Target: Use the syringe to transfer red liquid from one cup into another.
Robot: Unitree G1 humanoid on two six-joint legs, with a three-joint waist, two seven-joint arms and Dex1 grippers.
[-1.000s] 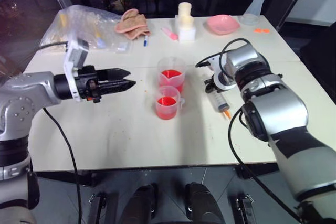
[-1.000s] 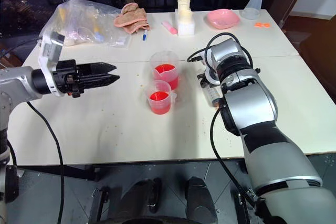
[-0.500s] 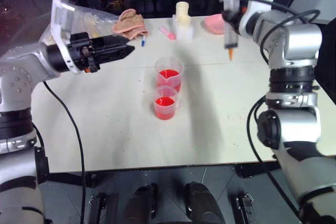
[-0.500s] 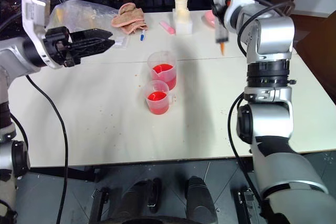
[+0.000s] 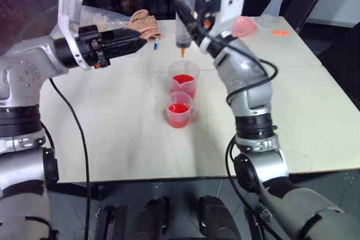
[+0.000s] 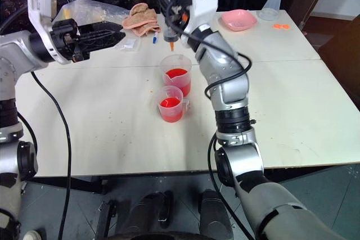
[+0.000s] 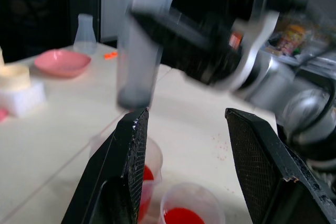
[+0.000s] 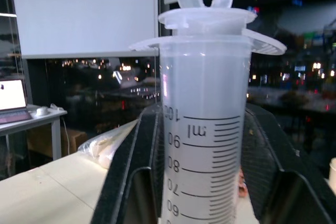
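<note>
The syringe point(image 5: 185, 10) stands upright with its orange tip point(image 5: 183, 53) pointing down just above the far cup point(image 5: 183, 80). My right gripper point(image 5: 190, 18) is shut on its clear barrel point(image 8: 202, 156), and the plunger is pushed in. The near cup point(image 5: 179, 111) stands right in front of the far one, and both hold red liquid point(image 5: 182, 79). To the left of the syringe my left gripper point(image 5: 135, 42) hovers open and empty, pointing toward it. In the left wrist view its two fingers point(image 7: 126, 177) stand wide apart, framing the blurred syringe point(image 7: 137, 61) and both cups.
At the table's far left lie a clear plastic bag point(image 5: 95, 23) and a pink cloth point(image 5: 140, 22), with a blue pen point(image 6: 154, 39) beside them. A pink bowl point(image 6: 239, 19), a clear flask point(image 6: 274, 1) and a small orange piece point(image 6: 279, 26) sit far right.
My right arm has lifted the syringe off the table on the right and swung it left, turning it upright over the far cup. The left gripper rose a little, then rose a little more.
</note>
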